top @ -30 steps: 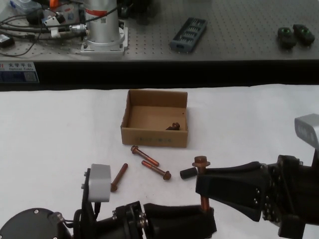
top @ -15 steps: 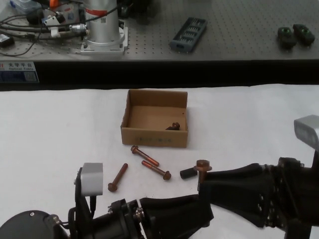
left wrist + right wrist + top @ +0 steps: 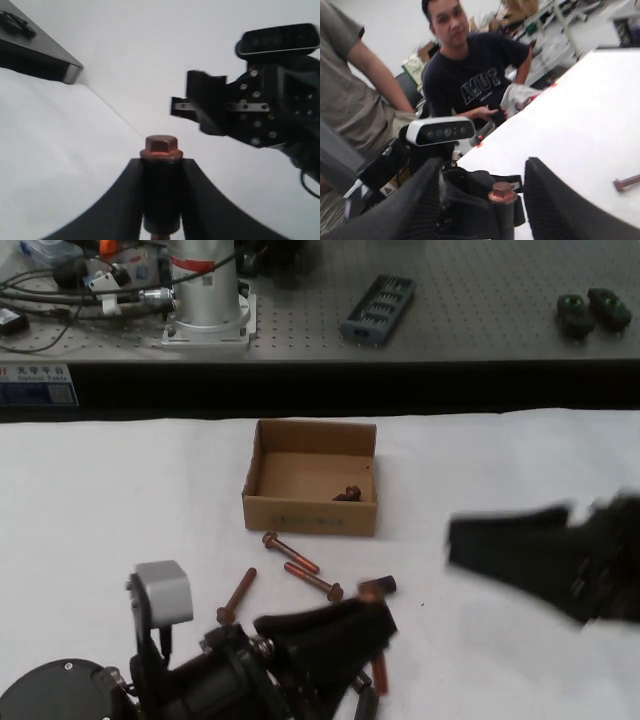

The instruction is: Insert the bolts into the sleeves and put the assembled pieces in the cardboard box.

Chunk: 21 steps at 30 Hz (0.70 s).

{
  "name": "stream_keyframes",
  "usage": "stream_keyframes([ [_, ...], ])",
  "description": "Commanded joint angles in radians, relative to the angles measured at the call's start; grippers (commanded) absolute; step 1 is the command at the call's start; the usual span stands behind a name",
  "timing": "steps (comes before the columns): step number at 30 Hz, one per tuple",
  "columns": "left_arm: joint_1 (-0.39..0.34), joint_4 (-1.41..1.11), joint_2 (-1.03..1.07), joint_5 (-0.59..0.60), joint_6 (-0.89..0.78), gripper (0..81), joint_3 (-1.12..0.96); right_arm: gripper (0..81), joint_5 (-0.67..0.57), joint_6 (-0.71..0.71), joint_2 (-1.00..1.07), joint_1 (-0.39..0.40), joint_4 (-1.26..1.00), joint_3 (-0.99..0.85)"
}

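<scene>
Copper-coloured hex-head bolt (image 3: 159, 146) sits inside a black cylindrical sleeve (image 3: 160, 200), with its head resting on the sleeve's top end. In the high view its shank sticks out of the sleeve's other end, beyond the fingers. The left hand (image 3: 161, 170) is closed on the sleeve, one black finger pressed against each side. It carries the joined piece over the white-covered bench (image 3: 100, 500), on the arms' side of the brown cardboard box (image 3: 310, 515) and well apart from it. The right hand (image 3: 484, 167) is spread wide with nothing in its grasp. It is off to the right of the held piece, not touching it, and the bolt head shows between its two fingers in the right wrist view. Three loose copper-coloured bolts (image 3: 313, 581) lie flat on the bench between the box's front wall and the left hand. Two of them are close together just before the box, and the third is a little further left. Inside the box a dark assembled piece (image 3: 347, 494) lies on the floor towards the right side, near the front wall.
</scene>
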Motion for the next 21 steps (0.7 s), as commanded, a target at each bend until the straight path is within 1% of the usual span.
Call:
stream_keyframes([
  [1, 0.051, 0.010, -0.006, -0.066, 0.085, 4.5, -0.036, 29.6, 0.008, -0.031, -0.047, -0.041, 0.112, -0.010],
  [3, 0.099, 0.099, -0.006, -0.016, 0.091, 4.5, -0.081, 17.4, 0.016, -0.090, -0.091, -0.065, 0.254, -0.010],
  [5, 0.151, 0.225, -0.006, 0.065, 0.144, 4.5, -0.143, 5.4, 0.016, -0.141, -0.122, -0.075, 0.372, -0.010],
  [6, 0.174, 0.291, -0.006, 0.087, 0.179, 4.5, -0.169, 0.3, 0.016, -0.157, -0.135, -0.076, 0.410, -0.010],
  [8, 0.219, 0.411, -0.005, 0.108, 0.236, 4.5, -0.235, 3.9, 0.007, -0.187, -0.154, -0.075, 0.466, -0.010],
  [12, 0.309, 0.593, -0.004, 0.123, 0.366, 4.5, -0.365, 4.0, 0.014, -0.210, -0.178, -0.073, 0.525, 0.000],
  [15, 0.383, 0.698, 0.015, 0.165, 0.442, 4.5, -0.459, 4.0, 0.012, -0.218, -0.180, -0.073, 0.567, 0.025],
  [17, 0.429, 0.748, 0.047, 0.205, 0.458, 4.5, -0.524, 4.0, 0.008, -0.232, -0.180, -0.073, 0.596, 0.047],
  [21, 0.481, 0.775, 0.141, 0.260, 0.463, 4.5, -0.623, 4.0, -0.038, -0.232, -0.180, -0.073, 0.632, 0.083],
])
